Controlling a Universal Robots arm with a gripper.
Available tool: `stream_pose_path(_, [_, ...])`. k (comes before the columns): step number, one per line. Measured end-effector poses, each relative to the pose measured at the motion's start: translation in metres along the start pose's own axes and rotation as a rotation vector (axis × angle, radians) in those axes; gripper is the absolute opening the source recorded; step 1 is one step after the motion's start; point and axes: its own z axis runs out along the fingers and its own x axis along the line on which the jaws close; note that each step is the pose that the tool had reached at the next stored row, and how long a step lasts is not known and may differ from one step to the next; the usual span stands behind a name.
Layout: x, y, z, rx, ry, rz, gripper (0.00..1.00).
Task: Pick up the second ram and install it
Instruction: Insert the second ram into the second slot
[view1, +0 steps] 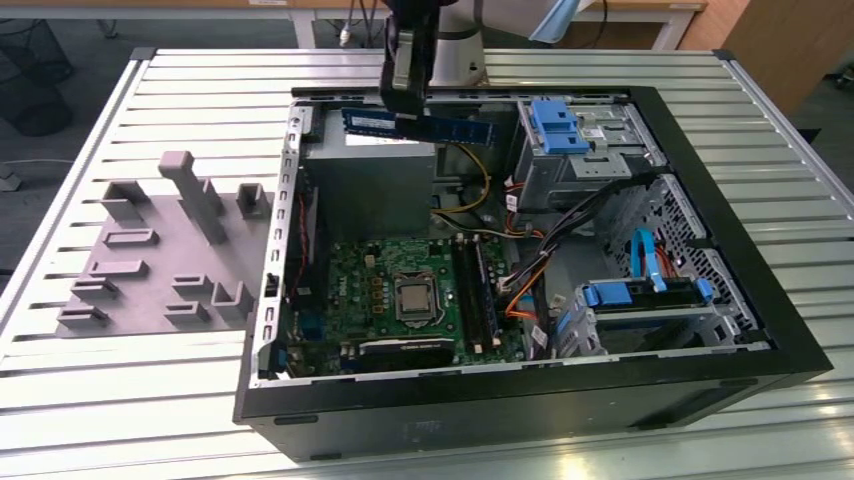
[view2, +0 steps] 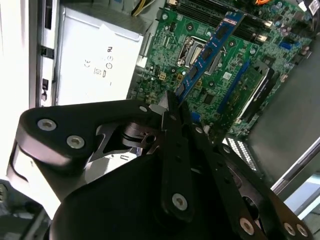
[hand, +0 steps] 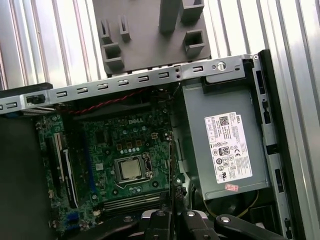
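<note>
While the claw (view1: 406, 108) grips the second ram (view1: 418, 124), it hangs above the power supply (view1: 367, 175), beside yellow cables (view1: 470, 178).

- An open black PC case (view1: 747, 330) lies on its side on a slatted metal table (view1: 80, 400).
- Inside: a green motherboard (view1: 387, 290) with the CPU (view1: 416, 298) near its middle.
- A grey power supply (view1: 367, 180) sits just beside the board.
- Blue drive brackets (view1: 554, 125) line the exterior view's right.
- A grey fixture tray (view1: 160, 250) rests on the table, at the exterior view's left of the case.
</note>
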Motion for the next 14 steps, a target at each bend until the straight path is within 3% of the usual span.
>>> stream_pose_path(9, [0.0001,-0.0001,0.002,0.0054,-0.0024,0.146,0.14])
stream_pose_path(14, [0.0029,-0.0006,0.0025,0.006,-0.0028,0.162,0.14])
